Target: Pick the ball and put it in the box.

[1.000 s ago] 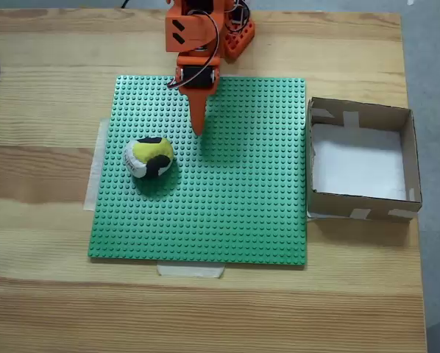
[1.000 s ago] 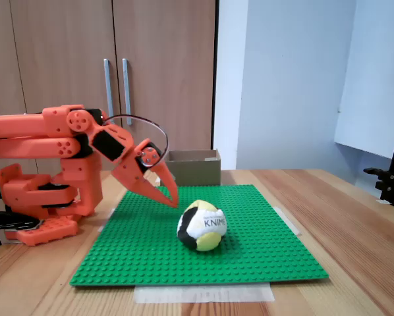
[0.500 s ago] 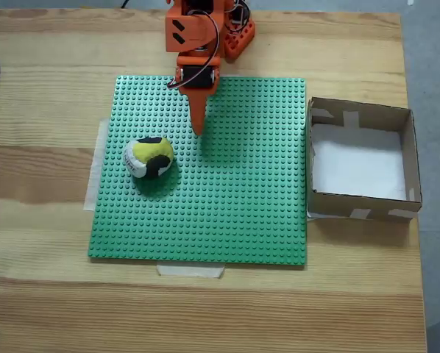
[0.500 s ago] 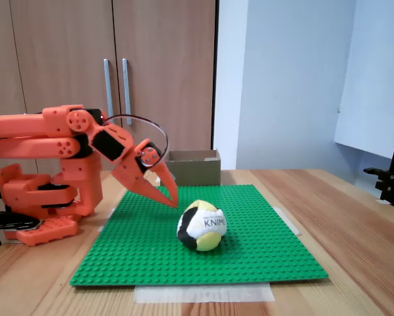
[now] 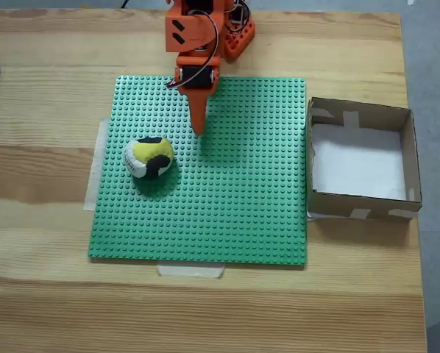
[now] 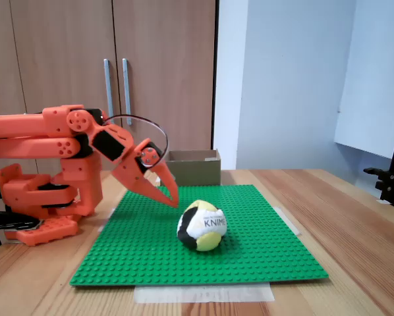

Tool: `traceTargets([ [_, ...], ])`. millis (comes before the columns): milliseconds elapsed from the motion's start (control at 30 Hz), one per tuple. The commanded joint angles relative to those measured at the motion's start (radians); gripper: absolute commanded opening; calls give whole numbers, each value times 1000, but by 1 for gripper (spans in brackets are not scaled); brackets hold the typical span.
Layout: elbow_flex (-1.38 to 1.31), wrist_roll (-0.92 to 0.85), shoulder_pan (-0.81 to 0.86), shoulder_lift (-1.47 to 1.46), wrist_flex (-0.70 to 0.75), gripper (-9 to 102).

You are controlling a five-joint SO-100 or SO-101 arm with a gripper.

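One ball (image 5: 149,157), one box (image 5: 361,207), one arm; nothing is in hand yet. Notes run left to right as the top-down fixed view shows them.

Left: the ball sits on the green studded baseplate (image 5: 227,213), in its left half, free on all sides. The plate is taped to the wooden surface (image 5: 43,279) with pale strips (presumably so it does not slide, and the studs likely keep the ball from rolling off its spot).

Middle: the orange arm (image 6: 45,135) reaches in from the far edge, its jaws (image 5: 199,125) pointing down toward the plate, up and to the right of the ball and apart from it. From the side fixed view the tip (image 6: 169,193) hangs above the studs, just beside the ball but not touching. Jaws look pressed together into one narrow wedge, with no gap visible between them and nothing pinched. Judgement: the approach has not begun; they would need to spread before closing round the ball.

Right: the box stands off the plate's right edge, its near wall just beside the plate, open top up, white bottom bare (a short carry across the plate, I judge).

Ball itself: round, slightly slumped, soft-looking. Patches of yellow, black and white; from above mostly yellow with a black band, from the side a white panel printed "KNIME" faces the camera. Much smaller than the box.
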Motion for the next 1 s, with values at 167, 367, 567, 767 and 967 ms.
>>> traceTargets([
  [167,-114,-11,5,-11,0,-1],
  [367,-202,-21,8,-32,20,-1],
  [567,-304,-3,8,-133,21,-1],
  [767,-485,31,8,-328,51,-1],
  [967,-706,80,14,-522,114,-1],
])
